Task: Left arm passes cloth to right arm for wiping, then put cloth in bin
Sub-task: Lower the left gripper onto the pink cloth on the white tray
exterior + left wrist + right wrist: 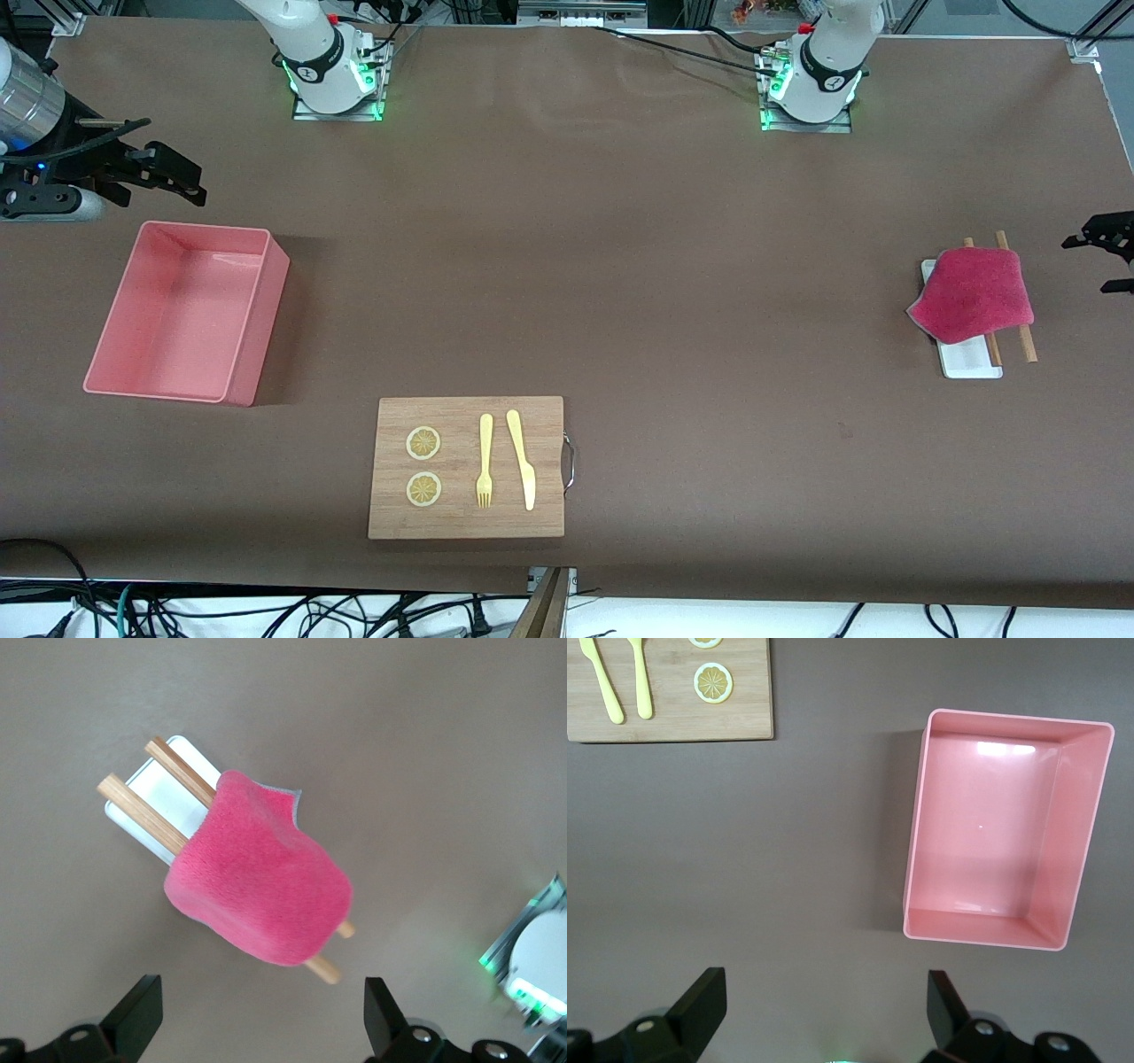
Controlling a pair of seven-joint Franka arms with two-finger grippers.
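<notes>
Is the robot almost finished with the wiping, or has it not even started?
It has not started. The cloth lies draped over the chopsticks and the white tray, untouched. The left gripper hangs open beside it, holding nothing. The right gripper waits open next to the bin, which has nothing in it. Grabbing the cloth, passing it, wiping and dropping it in the bin are all left.

Even overhead light, all views sharp. Glare patch on bin [1005, 749] floor; soft shadow beside its wall on table [620, 266]. Green LED glow at arm bases.
</notes>
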